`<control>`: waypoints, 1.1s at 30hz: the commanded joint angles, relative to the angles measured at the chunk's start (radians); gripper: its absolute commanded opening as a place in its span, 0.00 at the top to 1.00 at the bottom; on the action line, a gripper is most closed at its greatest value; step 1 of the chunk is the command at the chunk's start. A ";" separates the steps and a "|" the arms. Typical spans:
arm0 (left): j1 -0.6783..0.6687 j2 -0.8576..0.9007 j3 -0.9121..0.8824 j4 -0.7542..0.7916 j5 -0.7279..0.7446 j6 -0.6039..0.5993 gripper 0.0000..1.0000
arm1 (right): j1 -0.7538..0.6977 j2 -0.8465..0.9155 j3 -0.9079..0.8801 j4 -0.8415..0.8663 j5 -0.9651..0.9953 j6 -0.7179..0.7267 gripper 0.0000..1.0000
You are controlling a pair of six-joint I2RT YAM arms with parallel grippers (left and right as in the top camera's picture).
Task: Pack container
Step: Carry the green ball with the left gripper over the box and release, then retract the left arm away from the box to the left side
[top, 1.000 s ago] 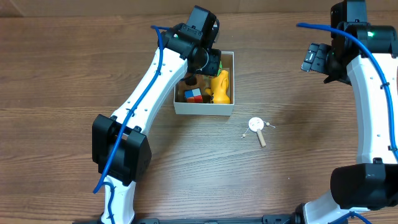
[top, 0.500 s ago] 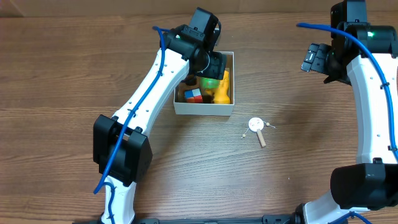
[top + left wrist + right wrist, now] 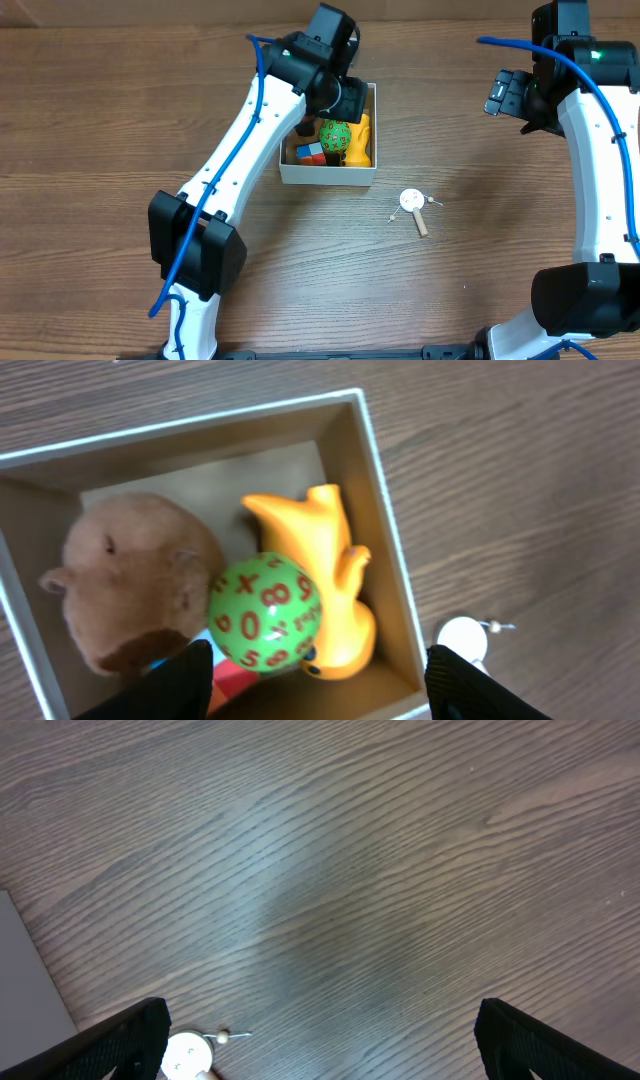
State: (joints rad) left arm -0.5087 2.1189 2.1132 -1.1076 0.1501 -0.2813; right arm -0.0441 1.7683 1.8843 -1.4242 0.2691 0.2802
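Container point(image 3: 329, 176) sits on the table point(image 3: 480, 300) directly beneath my left end effector point(image 3: 318, 670), whose fingers stand well apart with nothing between them. Below it, inside the walls, I see a brown plush point(image 3: 130, 595), a yellow toy point(image 3: 325, 550), a green numbered ball point(image 3: 265, 612) between those two, and a coloured cube point(image 3: 312, 152). I judge this drop finished, so this arm should lift clear. My right end effector point(image 3: 320, 1035) hangs wide open and empty, well apart from the container. A small white disc point(image 3: 411, 199) lies loose, low in its view by one finger. It looks flat, so it calls for a low, careful pinch.
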 commanded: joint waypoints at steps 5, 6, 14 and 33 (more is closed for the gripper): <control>-0.150 -0.014 0.021 -0.051 0.015 0.042 0.34 | 0.003 -0.005 0.013 0.004 0.006 0.002 0.00; -0.169 -0.014 0.017 -0.055 0.015 0.036 0.34 | 0.003 -0.005 0.013 0.004 0.006 0.002 0.00; -0.259 -0.014 0.003 -0.077 -0.145 0.001 0.33 | 0.003 -0.005 0.013 0.004 0.006 0.002 0.00; 0.286 -0.016 0.006 -0.103 -0.161 -0.082 0.14 | 0.003 -0.005 0.013 0.004 0.006 0.002 0.00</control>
State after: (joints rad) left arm -0.2756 2.1189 2.1159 -1.2022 -0.0101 -0.3454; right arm -0.0441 1.7683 1.8843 -1.4246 0.2691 0.2802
